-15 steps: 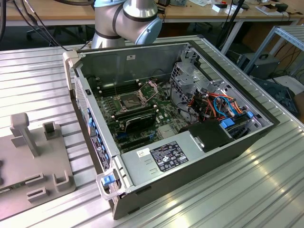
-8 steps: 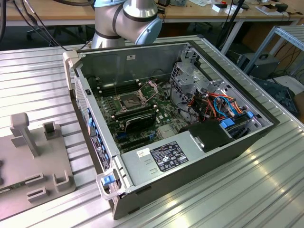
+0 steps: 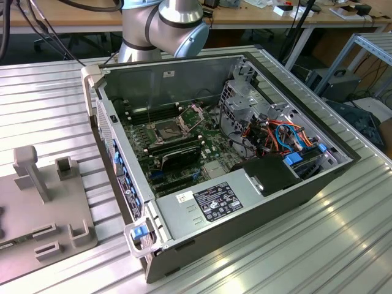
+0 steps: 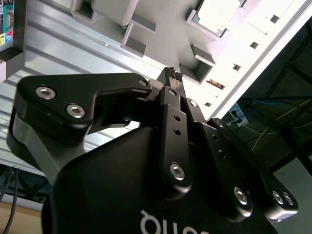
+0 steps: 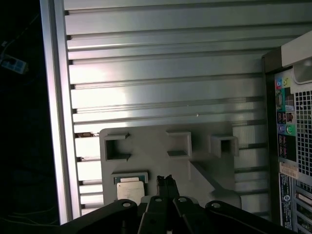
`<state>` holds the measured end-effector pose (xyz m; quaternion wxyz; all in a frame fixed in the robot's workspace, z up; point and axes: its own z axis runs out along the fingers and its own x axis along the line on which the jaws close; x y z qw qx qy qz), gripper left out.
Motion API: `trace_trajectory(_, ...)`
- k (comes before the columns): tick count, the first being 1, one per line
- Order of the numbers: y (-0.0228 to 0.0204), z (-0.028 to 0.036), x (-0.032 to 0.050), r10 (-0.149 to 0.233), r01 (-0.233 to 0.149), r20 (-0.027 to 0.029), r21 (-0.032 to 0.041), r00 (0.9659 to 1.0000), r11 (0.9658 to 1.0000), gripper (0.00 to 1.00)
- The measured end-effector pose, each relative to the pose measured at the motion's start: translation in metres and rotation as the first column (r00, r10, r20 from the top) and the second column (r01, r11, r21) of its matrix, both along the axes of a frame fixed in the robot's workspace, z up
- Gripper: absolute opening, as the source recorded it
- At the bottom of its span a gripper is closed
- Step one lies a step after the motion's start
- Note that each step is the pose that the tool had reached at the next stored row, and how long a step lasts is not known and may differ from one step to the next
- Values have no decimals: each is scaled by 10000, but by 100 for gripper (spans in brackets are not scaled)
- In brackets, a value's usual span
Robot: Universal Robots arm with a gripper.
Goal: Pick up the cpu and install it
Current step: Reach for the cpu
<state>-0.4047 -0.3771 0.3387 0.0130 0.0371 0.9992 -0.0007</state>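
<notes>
Ribbed alu table (image 5: 161, 73), matte grey plate (image 5: 161, 163) w/ square silver cpu (image 5: 130, 188).

The gripper (image 5: 165, 181), jaws closed together, hung over the grey fixture plate (image 5: 161, 146), just beside the cpu (image 5: 130, 189) in its recess.

The cpu (image 5: 130, 188) is pale silver-grey, the fixture plate (image 5: 161, 156) matt grey, the bench (image 5: 161, 73) ribbed silver, the hand (image 5: 165, 179) black, the motherboard (image 3: 211, 144) green, its cables (image 3: 278, 128) orange and blue.
</notes>
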Motion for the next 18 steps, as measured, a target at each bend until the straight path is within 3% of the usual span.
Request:
trace_trajectory(13,0,-40,-6,0,0,1,0,10000,10000,11)
trace_trajectory(18,0,-99,-79,0,0,1,0,10000,10000,11)
